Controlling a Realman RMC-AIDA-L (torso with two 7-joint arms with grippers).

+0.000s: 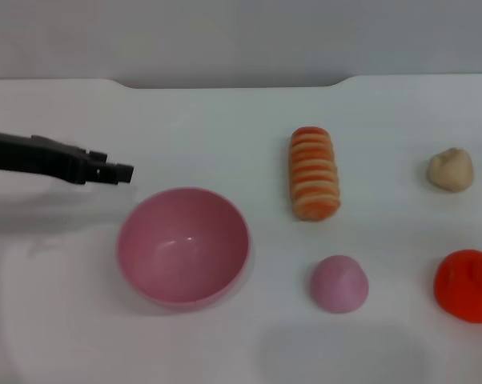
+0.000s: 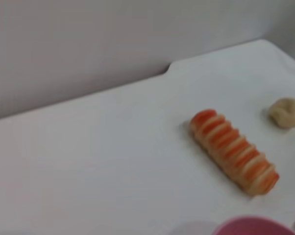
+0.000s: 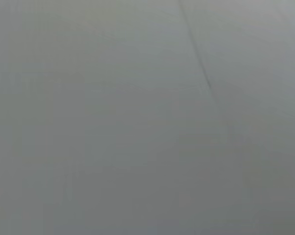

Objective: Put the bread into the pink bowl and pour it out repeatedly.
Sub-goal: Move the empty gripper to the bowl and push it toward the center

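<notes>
The bread [image 1: 314, 174] is laid striped side up on the white counter [image 1: 225, 120], well apart from the upright pink bowl [image 1: 182, 246]. The left claw [image 1: 117, 171] is held just beside the bowl's far left rim, holding nothing; whether it is clenched cannot be told. The right claw is not seen.
</notes>
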